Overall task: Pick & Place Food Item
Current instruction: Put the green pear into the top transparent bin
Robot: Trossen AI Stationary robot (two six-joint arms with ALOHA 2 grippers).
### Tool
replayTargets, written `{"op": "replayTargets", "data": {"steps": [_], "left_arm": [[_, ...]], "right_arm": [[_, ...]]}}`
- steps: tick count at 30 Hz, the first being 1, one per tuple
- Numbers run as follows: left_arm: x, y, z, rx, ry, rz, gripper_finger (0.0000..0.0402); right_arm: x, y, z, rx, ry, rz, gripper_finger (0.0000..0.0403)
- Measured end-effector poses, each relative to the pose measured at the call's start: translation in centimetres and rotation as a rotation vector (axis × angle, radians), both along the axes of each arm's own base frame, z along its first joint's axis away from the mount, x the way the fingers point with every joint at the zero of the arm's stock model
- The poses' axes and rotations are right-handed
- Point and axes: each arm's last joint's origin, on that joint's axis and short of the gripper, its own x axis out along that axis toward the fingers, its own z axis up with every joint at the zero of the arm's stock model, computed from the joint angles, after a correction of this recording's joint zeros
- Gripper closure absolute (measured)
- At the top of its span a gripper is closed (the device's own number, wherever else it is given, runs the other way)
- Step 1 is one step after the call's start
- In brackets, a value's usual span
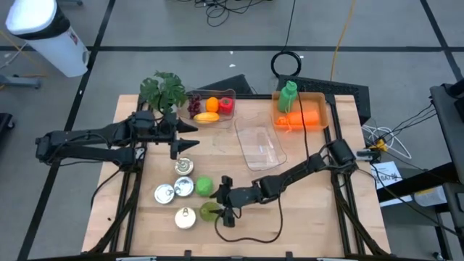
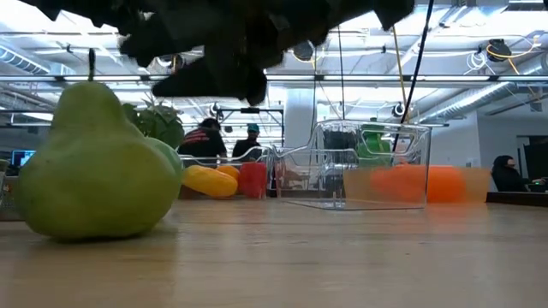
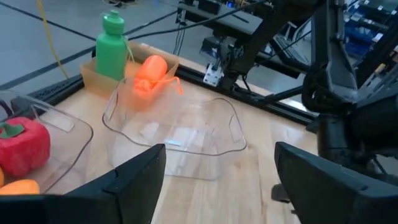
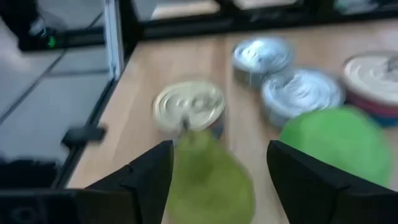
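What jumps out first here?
The green pear looms at the low view's left, standing on the table's near edge below the open fingers of the right hand. Behind it sit a cluster of tin cans, an empty clear container mid-table, and the left hand open, hovering beside the fruit tray.

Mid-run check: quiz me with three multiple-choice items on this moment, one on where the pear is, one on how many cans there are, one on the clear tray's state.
1. Where does the pear sit?
A. On the table by the right gripper
B. In the orange bin
C. Inside the clear tray

2. How many cans stand on the table?
A. Two
B. Four
C. Six

3. What is in the clear tray?
A. A carrot
B. Nothing
C. A green bottle

Answers:
1 A, the high view shows it on the wood at that gripper's tips.
2 B, four round lids show.
3 B, bare wood shows through it.
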Motion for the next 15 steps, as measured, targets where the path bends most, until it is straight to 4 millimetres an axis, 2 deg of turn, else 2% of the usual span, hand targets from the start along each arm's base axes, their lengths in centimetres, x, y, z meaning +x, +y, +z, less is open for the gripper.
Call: {"op": "replayTargets", "data": {"steps": [3, 7, 15], "left_arm": [[0.0, 0.0, 0.1, 0.002, -0.007, -0.001, 0.0082], [0.1, 0.0, 0.0, 0.002, 0.0, -0.001, 0.0076], [0.1, 0.0, 0.0, 0.003, 0.001, -0.001, 0.0091]], "right_arm": [[-0.3, 0.5, -0.5, -0.029, 0.003, 0.03, 0.016], [-0.2, 1.0, 0.3, -0.048, -0.059, 0.053, 0.017], [-0.1, 1.3, 0.8, -0.036, -0.113, 0.06, 0.0179]]}}
